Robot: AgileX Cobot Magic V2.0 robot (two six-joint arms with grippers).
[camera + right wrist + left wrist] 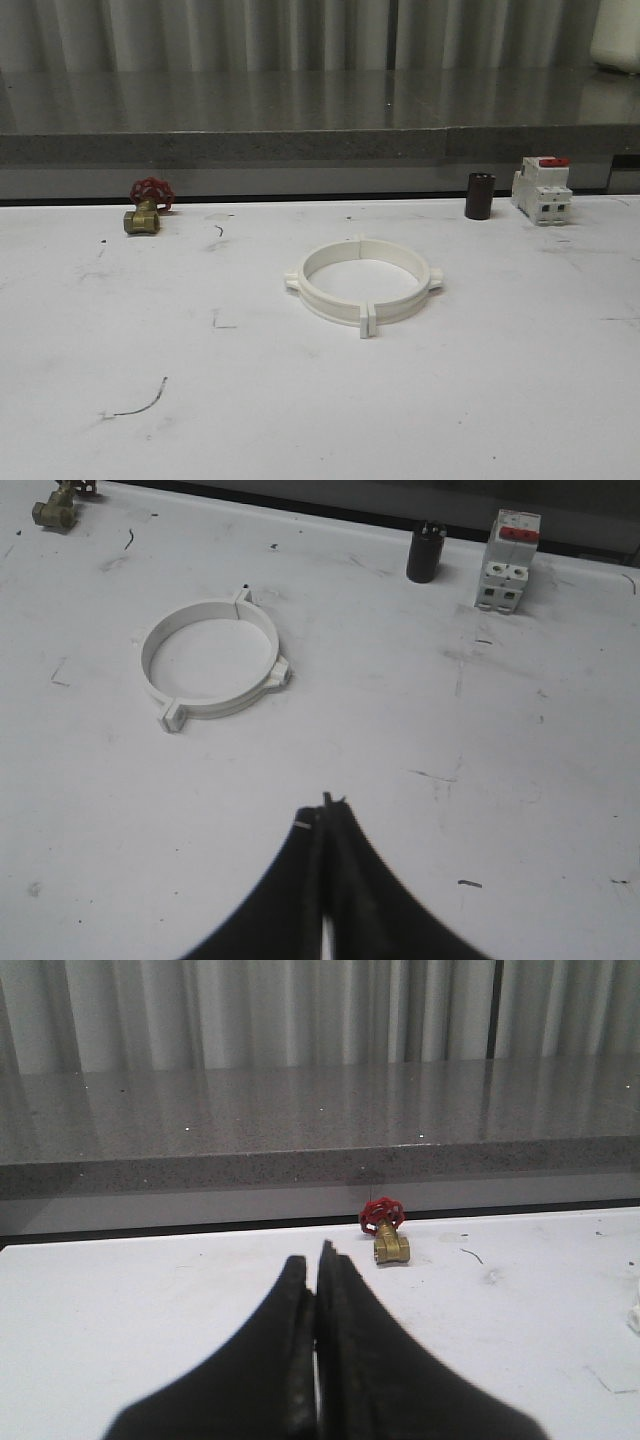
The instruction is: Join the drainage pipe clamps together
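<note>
Both end effectors are pressed closed with nothing between their fingers: the left end effector (318, 1260) hangs over the white desk (120, 340), the right end effector (326, 810) likewise. Mid-desk, the two drainage pipe clamps (362, 280) lie flat, joined as a ring. Farther back stand a brass valve (147, 207), a dark cylinder (480, 195) and a circuit breaker (542, 190).

A brass valve (146, 209) sits far left on the white table (120, 330); a dark cylinder (480, 195) stands beside a circuit breaker (542, 189).
</note>
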